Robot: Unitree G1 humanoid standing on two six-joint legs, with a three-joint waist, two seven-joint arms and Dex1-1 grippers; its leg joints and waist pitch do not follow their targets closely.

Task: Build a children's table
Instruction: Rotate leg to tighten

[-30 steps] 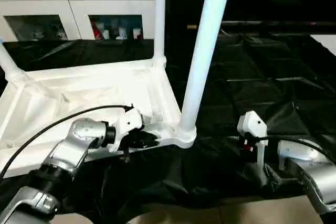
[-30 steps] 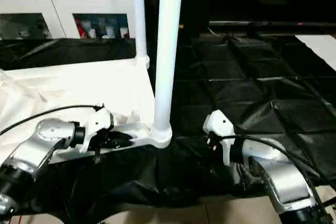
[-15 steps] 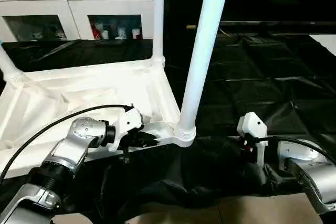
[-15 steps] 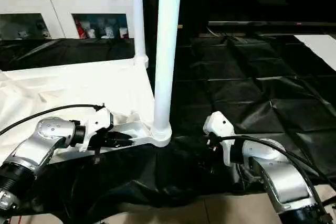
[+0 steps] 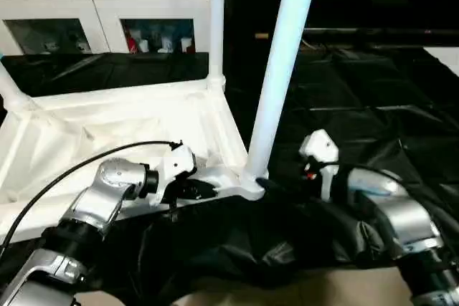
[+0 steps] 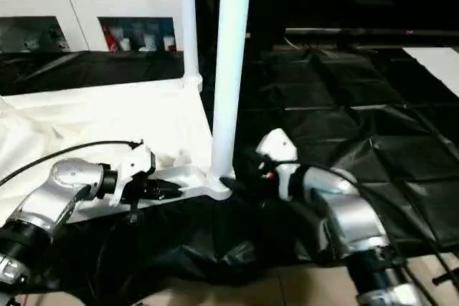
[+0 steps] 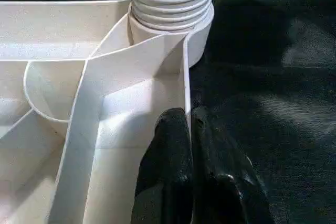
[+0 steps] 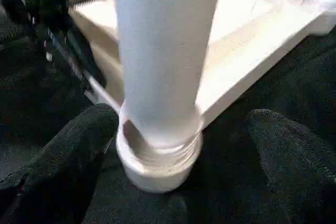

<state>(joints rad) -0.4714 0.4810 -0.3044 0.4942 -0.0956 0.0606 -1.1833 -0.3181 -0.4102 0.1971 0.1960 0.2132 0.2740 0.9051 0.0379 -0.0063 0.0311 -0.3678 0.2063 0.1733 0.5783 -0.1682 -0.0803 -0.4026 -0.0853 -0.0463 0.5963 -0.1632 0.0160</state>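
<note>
The head views show the white table top point(image 5: 122, 130) lying upside down on a black sheet point(image 5: 373, 105), ribbed underside up, with a white cabinet point(image 5: 100, 5) behind it. Three tube legs stand in its corner sockets: the near leg point(image 5: 280, 69) at the corner closest to the robot, a far leg point(image 5: 217, 19) behind it, and a third leg point(image 5: 11, 87) at the far left corner, leaning outward.

The left wrist view adds what the head views cannot resolve: the left gripper point(image 7: 190, 116) is clamped on the thin upright rim of the top, one black finger point(image 7: 170, 145) inside the wall and the other outside, just short of the corner socket point(image 7: 173, 24). That socket shows ringed ridges where the leg enters.

The right wrist view shows the right gripper point(image 8: 173, 145) spread wide, its two fingers point(image 8: 79, 140) standing either side of the near leg's base and not touching it; the leg sits in its round socket. In the head views this gripper point(image 5: 276, 177) lies low beside that corner, its fingers dark against the sheet.

The top is glossy white plastic with rounded corners and raised ribs crossing its underside
</note>
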